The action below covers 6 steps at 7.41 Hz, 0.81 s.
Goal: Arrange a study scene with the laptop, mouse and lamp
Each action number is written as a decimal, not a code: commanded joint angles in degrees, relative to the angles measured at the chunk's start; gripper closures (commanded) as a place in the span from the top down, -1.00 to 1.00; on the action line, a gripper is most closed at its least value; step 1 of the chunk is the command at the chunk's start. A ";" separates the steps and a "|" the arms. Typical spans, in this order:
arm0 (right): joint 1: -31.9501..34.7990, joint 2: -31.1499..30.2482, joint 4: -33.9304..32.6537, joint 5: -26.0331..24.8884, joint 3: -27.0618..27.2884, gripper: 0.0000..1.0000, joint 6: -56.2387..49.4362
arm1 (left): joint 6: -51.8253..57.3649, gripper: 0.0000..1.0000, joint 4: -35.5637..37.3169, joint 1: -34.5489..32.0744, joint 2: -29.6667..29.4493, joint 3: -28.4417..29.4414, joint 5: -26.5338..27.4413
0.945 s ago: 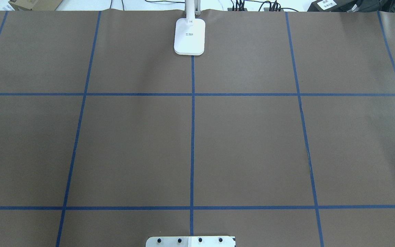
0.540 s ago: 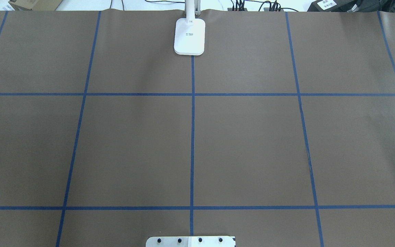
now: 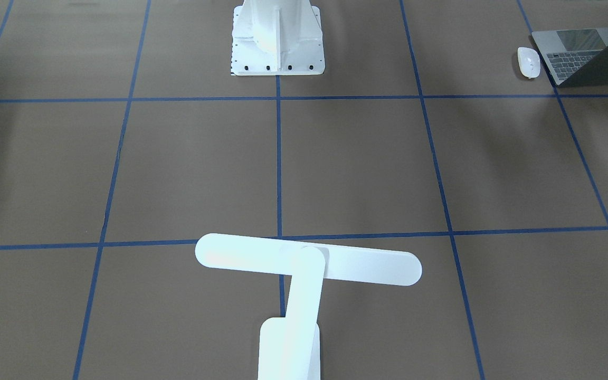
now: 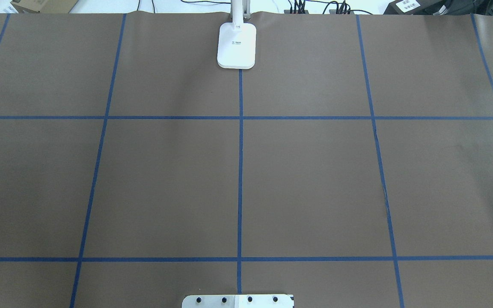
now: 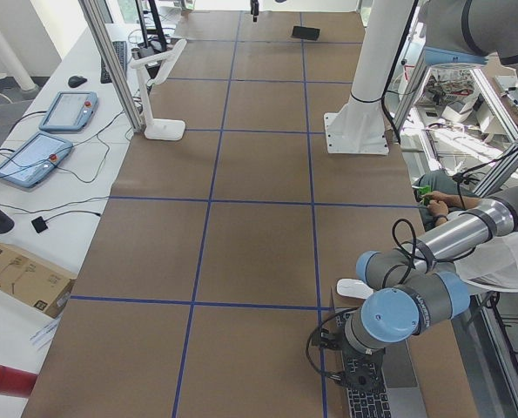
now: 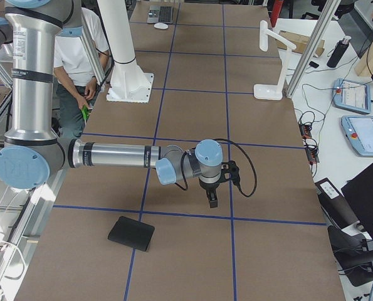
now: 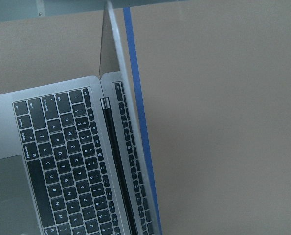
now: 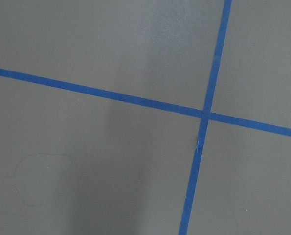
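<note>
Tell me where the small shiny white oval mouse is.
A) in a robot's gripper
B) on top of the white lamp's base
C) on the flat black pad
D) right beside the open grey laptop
D: in the front-facing view the small glossy white oval mouse lies on the table next to the open space-grey metal laptop, far from the white desk lamp.

The right arm (image 6: 114,155) holds its upper link upright and its forearm level, reaching outward. The wrist bends so the right gripper (image 6: 212,201) points straight down. The left arm (image 5: 454,235) slopes its forearm low, with the wrist folded and the left gripper (image 5: 361,383) pointing down. From these side views it is impossible to say how either gripper's jaws stand.
</note>
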 commanded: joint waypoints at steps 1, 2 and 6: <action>0.00 0.00 0.00 -0.02 0.03 0.98 0.00 | -0.79 0.90 -0.90 -0.04 0.01 0.07 -0.73; 0.00 0.00 0.00 -0.02 0.03 0.98 0.00 | -0.88 0.88 -0.90 0.05 0.01 0.07 -1.69; 0.00 -0.18 0.00 0.16 0.64 0.98 0.09 | -0.70 0.11 -0.64 0.05 0.27 0.16 -2.67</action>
